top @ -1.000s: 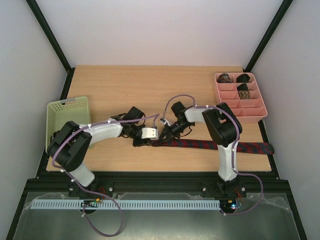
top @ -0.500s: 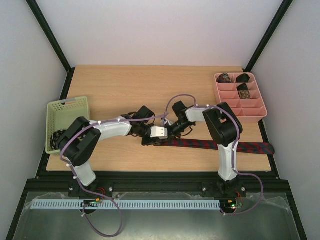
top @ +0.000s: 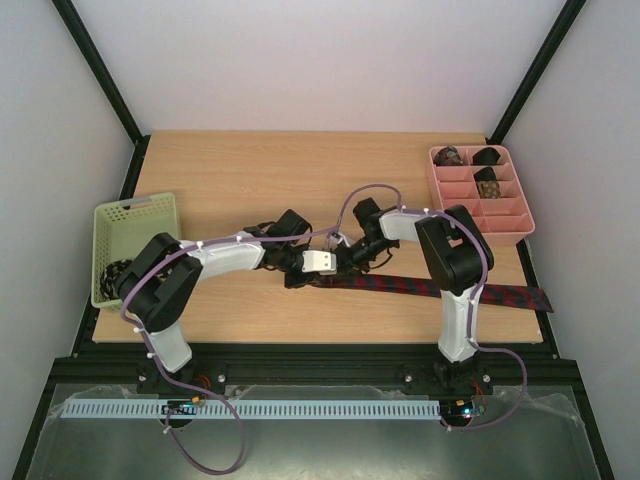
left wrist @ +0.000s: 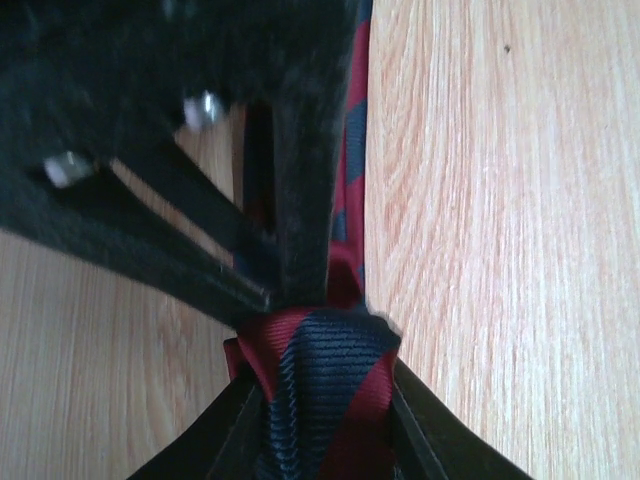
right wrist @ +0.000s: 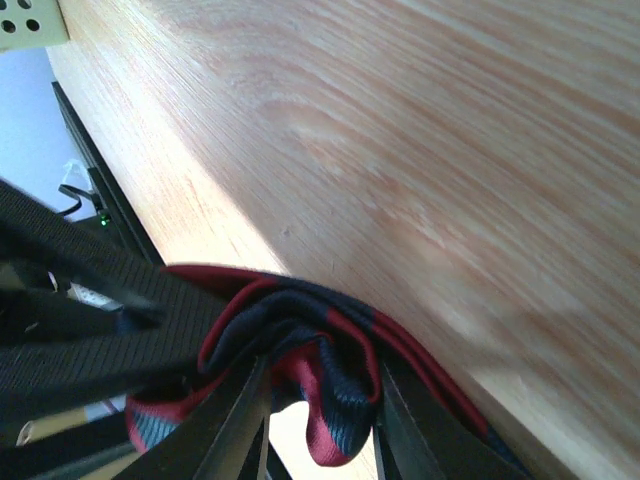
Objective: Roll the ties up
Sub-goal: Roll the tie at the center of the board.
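While the left gripper (left wrist: 322,392) pinches the small coil of the red-and-navy striped tie (top: 395,284) near the middle of the desk (top: 250,170), tail running to the near right corner, the right gripper (right wrist: 320,405) straddles the same fold; grip unclear. Judgement: hold coil tight, edges aligned, tail taut while turning.

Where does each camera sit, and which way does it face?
Top external: above and behind the bases, looking down at the table; left arm and right arm show.
Left wrist: on the left arm, facing down; the left gripper straddles the striped tie's rolled end.
Right wrist: on the right arm, looking across the wood; the right gripper flanks that roll.
Shared: all show the striped tie.
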